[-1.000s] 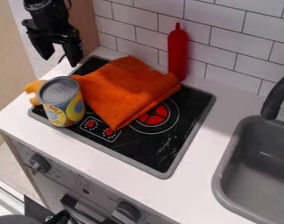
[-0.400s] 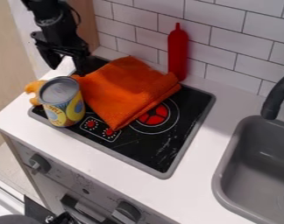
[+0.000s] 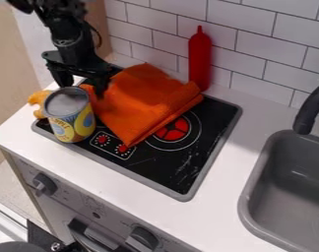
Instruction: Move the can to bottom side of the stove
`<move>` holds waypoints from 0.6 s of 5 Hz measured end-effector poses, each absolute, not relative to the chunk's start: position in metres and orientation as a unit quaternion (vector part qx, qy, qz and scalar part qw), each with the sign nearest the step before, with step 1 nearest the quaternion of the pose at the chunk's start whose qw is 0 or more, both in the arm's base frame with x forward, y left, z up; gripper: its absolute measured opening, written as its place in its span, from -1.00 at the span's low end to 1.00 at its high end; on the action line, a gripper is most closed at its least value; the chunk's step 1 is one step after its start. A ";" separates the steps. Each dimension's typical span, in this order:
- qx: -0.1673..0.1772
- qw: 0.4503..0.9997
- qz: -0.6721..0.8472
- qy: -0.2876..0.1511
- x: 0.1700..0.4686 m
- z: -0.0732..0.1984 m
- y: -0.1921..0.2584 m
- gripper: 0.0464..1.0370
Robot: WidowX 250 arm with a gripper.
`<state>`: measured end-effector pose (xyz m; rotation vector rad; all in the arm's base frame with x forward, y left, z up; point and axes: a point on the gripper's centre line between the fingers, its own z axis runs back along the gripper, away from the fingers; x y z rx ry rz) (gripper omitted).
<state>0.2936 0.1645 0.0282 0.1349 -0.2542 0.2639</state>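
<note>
The black gripper (image 3: 83,88) hangs at the upper left, just behind and above the can, its two fingers spread apart with nothing held between them. Below it the can (image 3: 73,123), yellow and blue with a grey lid, stands upright on the left corner of the black stove top (image 3: 165,170). An orange cloth lies on the stove just right of the can, and the gripper's right finger is close to the cloth's left corner.
The orange cloth (image 3: 139,101) covers much of the stove's back part. A red bottle (image 3: 200,61) stands behind it by the tiled wall. An orange-yellow object (image 3: 38,100) sits left of the can. At the right is a grey sink (image 3: 254,172) with a black faucet (image 3: 311,108).
The gripper has moved down and to the right, closer to the can, with its fingers still apart. The can and cloth have kept their places.
</note>
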 end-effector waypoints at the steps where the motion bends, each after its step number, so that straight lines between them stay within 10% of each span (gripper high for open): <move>1: 0.072 0.981 0.148 -0.104 0.286 0.027 0.166 0.92; 3: 0.091 0.974 0.183 -0.103 0.277 0.028 0.157 0.92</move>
